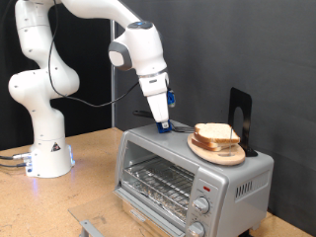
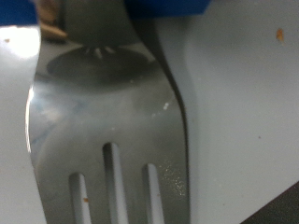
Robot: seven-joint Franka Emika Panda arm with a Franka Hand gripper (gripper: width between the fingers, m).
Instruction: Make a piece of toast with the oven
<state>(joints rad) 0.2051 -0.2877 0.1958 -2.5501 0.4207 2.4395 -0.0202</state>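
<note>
Your hand (image 1: 163,124) holds a fork (image 2: 107,112) on the oven (image 1: 193,173) top beside the toast (image 1: 216,133); keep its tines level.

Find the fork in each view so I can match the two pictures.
Wrist view: the fork fills most of the picture in close-up, neck and tines showing.
Exterior view: the fork shows at the gripper, its dark handle to the left and its tines toward the toast, on top of the oven.
Shared landmark: the oven's flat top, the pale surface behind the fork in the wrist view.
</note>
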